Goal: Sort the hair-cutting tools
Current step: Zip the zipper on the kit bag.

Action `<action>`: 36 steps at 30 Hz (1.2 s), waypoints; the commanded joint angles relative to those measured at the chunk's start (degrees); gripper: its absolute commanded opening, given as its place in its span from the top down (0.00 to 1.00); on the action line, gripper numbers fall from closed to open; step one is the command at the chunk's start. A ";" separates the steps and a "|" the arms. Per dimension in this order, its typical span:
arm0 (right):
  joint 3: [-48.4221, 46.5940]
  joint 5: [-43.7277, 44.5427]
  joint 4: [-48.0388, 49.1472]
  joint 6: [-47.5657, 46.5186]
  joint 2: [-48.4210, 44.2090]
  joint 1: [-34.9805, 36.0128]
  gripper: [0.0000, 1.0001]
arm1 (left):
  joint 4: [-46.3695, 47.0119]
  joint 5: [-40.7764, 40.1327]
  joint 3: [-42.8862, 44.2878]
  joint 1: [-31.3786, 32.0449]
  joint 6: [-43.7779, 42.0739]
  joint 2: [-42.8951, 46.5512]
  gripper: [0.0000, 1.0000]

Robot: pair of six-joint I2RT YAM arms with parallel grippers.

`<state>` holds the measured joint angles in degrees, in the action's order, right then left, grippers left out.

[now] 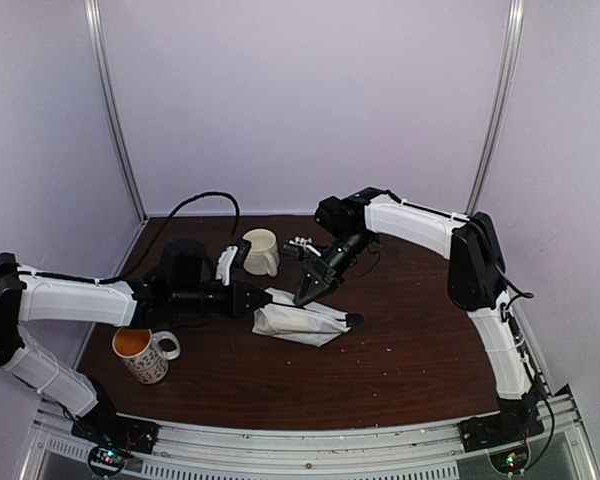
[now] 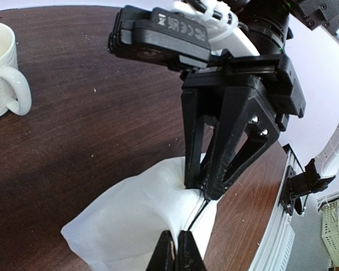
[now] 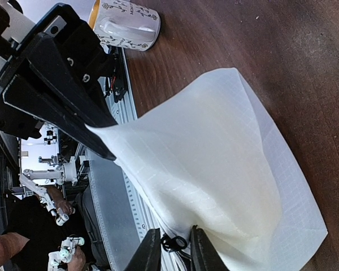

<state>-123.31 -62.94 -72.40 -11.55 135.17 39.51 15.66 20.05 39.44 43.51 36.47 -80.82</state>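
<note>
We take the pouch (image 1: 300, 322) as our mark. It is held above the bench (image 1: 400, 350), about midway across. Behind the pouch and a little to its left stands the far mug (image 1: 261, 250). Well to the pouch's left, and nearer the bench's front edge, stands the near mug (image 1: 143, 353). The left hand (image 1: 264, 298) meets the pouch at its left end. The right hand (image 1: 307, 294) sits over the pouch's back edge, just right of the left hand. The pouch's zip pull (image 3: 174, 244) lies between the right hand's fingers.
</note>
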 commanded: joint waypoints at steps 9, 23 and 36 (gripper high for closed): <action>-1.49 -1.64 0.18 0.31 0.23 -0.89 1.00 | 2.98 0.46 2.19 0.18 -0.14 -0.05 1.00; 16.47 0.26 5.97 0.35 -12.28 -9.17 1.00 | -14.41 -15.54 1.28 -0.52 0.90 3.02 1.00; 15.68 1.77 1.03 -4.52 -14.28 -14.23 0.81 | -14.03 -16.21 2.47 -0.62 -1.18 3.80 0.81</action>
<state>-104.33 -62.48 -64.55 -10.81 123.96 27.62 2.92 6.24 40.16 43.86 37.36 -78.56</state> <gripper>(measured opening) 0.095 0.103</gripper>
